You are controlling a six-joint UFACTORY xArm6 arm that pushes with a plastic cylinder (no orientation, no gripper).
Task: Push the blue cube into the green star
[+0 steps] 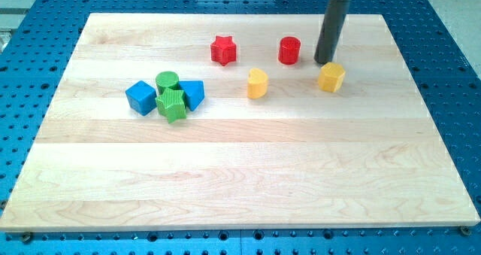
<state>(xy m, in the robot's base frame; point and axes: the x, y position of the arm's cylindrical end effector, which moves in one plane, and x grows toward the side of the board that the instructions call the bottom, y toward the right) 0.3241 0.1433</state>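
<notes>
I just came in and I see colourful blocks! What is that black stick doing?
That stick is a robot arm's rod, and my tip slides on the wooden board to push blocks. Its job is pushing the blue cube into the green star. Those two already sit touching at the view's left, bunched with a green cylinder and another blue block. My tip is far away at the view's top right, just above a yellow block.

Legible text, labels, brands, numbers, signs: none. Wooden surface (248,172) unmarked; coloured blocks plain, no print or lettering readable anywhere.
</notes>
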